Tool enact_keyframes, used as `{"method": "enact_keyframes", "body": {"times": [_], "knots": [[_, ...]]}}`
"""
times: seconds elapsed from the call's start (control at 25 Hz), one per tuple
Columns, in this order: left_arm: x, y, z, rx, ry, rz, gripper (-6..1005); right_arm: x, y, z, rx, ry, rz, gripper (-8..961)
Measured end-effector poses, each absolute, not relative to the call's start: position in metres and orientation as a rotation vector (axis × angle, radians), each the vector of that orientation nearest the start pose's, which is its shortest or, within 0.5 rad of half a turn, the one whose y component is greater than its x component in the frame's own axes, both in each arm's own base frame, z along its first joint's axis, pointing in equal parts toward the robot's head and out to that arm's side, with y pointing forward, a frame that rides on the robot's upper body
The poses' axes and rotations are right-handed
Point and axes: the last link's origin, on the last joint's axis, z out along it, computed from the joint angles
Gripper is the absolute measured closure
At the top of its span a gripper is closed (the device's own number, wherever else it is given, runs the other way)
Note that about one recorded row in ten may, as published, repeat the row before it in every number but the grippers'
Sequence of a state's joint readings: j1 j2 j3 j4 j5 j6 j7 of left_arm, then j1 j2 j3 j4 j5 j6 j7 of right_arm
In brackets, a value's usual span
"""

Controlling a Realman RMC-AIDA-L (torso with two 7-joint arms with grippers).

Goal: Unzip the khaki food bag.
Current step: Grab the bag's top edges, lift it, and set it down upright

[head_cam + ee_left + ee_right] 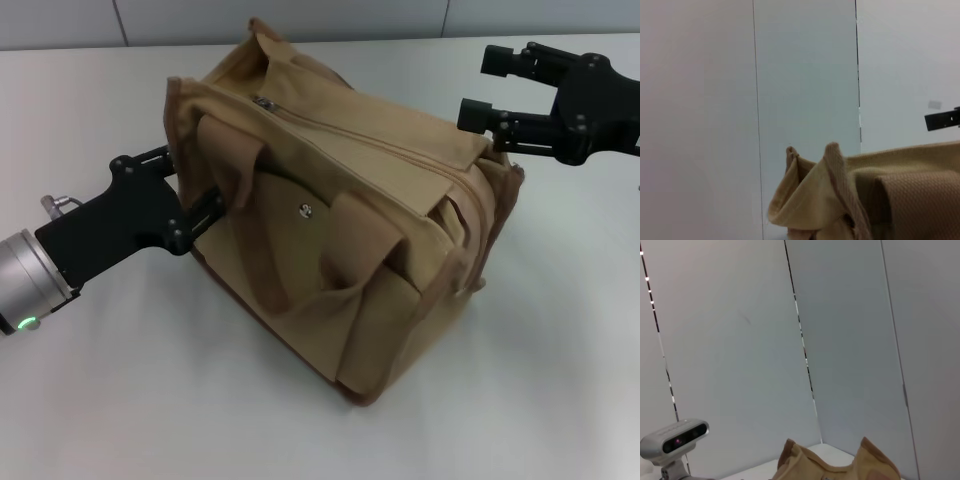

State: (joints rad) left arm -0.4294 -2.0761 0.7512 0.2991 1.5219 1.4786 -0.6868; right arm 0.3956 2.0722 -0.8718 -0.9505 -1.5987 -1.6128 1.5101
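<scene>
The khaki food bag point(350, 230) sits on the white table point(120, 400), turned at an angle so one corner points toward the robot; everything below is placed relative to it. It looks like soft canvas that slumps and creases under its own weight (the top panel sags along the seam and the near handle point(250, 230) flops over the front), so I judge it light and likely to slide or fold if the zipper is pulled without a counter-hold. The zipper pull point(265, 101) lies at the bag's far left end of the top seam, and the zipper line runs from there across the top toward the right end. The silver snap point(304, 210) on the front pocket is no use as a grip. The left gripper point(195, 205) is pressed in at the bag's left end, its fingertips buried behind the handle and a fold of fabric, and they are still apart, but I cannot tell whether they pinch any cloth. The right gripper point(480, 90) hovers just off the bag's far right upper corner, fingers spread wide and holding nothing. The sensible hold, in my view, is a firm pinch on the stiffer brown-edged end fabric to anchor the bag, and a fine pinch on the small metal pull, which may slip.
</scene>
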Motion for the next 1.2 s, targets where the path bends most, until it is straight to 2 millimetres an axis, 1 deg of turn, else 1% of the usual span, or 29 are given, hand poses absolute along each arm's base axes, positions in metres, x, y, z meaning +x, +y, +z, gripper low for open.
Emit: {"method": "enact_keyframes", "body": {"times": [0.12, 0.32, 0.52, 0.76, 0.88, 0.96, 1.04, 1.08, 1.12, 1.16, 1.2], "knots": [[-0.286, 0.301, -0.024, -2.333, -0.274, -0.924, 469, 0.219, 0.327, 0.053, -2.592, 0.441, 1.008, 111], [-0.284, 0.301, -0.025, -2.332, -0.262, -0.933, 663, 0.22, 0.326, 0.053, -2.588, 0.447, 1.013, 112], [-0.281, 0.304, -0.023, -2.273, -0.222, -0.948, 750, 0.222, 0.325, 0.054, -2.579, 0.453, 1.02, 112], [-0.273, 0.317, -0.011, -2.223, -0.15, -0.969, 853, 0.222, 0.325, 0.056, -2.563, 0.454, 1.039, 111], [-0.262, 0.326, 0.001, -2.201, -0.06, -0.987, 884, 0.221, 0.325, 0.057, -2.557, 0.452, 1.049, 111], [-0.251, 0.332, 0.01, -2.188, 0.014, -1.017, 906, 0.221, 0.325, 0.058, -2.552, 0.45, 1.057, 112], [-0.242, 0.334, 0.016, -2.181, 0.086, -1.046, 916, 0.22, 0.325, 0.059, -2.547, 0.443, 1.063, 112], [-0.234, 0.334, 0.021, -2.174, 0.164, -1.067, 916, 0.22, 0.325, 0.06, -2.531, 0.427, 1.079, 112], [-0.234, 0.334, 0.021, -2.174, 0.164, -1.067, 916, 0.22, 0.325, 0.06, -2.531, 0.427, 1.079, 111], [-0.23, 0.334, 0.022, -2.17, 0.207, -1.076, 916, 0.22, 0.325, 0.061, -2.515, 0.416, 1.097, 111], [-0.221, 0.333, 0.024, -2.16, 0.3, -1.102, 916, 0.221, 0.325, 0.061, -2.47, 0.409, 1.158, 111]]}}
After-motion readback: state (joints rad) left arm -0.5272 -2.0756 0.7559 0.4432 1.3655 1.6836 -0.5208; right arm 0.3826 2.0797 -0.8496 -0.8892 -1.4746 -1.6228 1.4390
